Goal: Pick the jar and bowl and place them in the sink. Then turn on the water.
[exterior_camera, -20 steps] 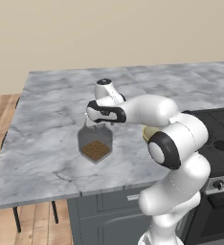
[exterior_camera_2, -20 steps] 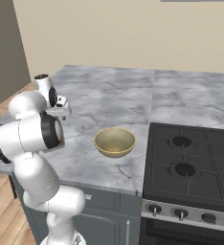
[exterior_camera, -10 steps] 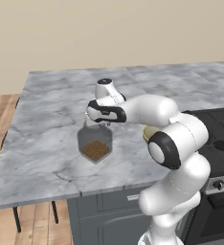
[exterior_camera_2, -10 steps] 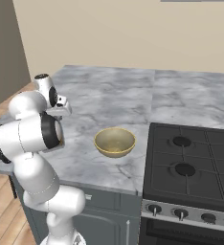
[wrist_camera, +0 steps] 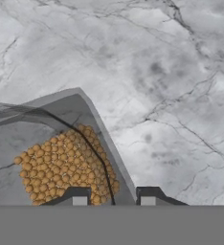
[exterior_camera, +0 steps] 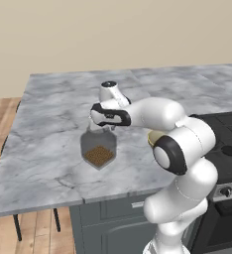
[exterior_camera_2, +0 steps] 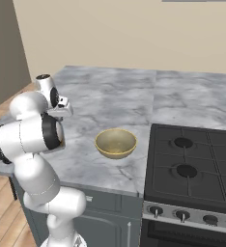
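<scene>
A grey-veined marble counter (exterior_camera: 48,114) fills a kitchen corner beside a black stove (exterior_camera_2: 192,169). The hand (exterior_camera: 102,128) is seen narrowed onto the top of the jar (exterior_camera: 98,150), which stands near the counter's front edge. A slip could be expected on lifting, since the faceted glass is smooth. The rounded tan bowl (exterior_camera_2: 116,143), speckled inside, sits near the stove.

Glossy white rounded arm (exterior_camera: 187,149) here, black rings at the joints, a black band across the wrist, and two small dark fingertips (wrist_camera: 79,196) with pale square pads.
</scene>
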Tool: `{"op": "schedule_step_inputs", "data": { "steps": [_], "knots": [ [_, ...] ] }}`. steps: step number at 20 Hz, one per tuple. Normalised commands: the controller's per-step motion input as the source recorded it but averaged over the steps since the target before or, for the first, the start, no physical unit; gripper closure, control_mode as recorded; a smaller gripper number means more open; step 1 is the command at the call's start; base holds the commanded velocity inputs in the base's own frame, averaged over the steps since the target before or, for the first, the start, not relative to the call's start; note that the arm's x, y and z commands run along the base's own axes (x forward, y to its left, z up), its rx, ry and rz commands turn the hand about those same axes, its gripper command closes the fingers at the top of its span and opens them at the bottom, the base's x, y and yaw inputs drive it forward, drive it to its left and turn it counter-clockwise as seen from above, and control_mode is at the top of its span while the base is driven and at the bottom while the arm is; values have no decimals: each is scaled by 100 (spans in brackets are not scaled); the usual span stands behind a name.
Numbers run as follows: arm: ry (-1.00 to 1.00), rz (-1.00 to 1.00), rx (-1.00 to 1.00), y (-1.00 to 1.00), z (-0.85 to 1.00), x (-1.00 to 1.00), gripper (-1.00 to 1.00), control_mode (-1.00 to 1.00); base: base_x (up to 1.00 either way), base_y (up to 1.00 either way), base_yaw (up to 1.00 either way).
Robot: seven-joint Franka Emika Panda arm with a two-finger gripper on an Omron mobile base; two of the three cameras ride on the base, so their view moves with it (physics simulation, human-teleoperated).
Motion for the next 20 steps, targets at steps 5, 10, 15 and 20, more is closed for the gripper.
{"op": "schedule_step_inputs", "data": {
  "steps": [5,10,15,20],
  "knots": [
    [6,0,0,-16,27,8,100,-100,0,0,0],
    [5,0,0,-9,43,0,100,-100,0,0,0],
    [8,0,0,0,51,7,100,-100,0,0,0],
    [4,0,0,-2,48,0,100,-100,0,0,0]
  ]
}}
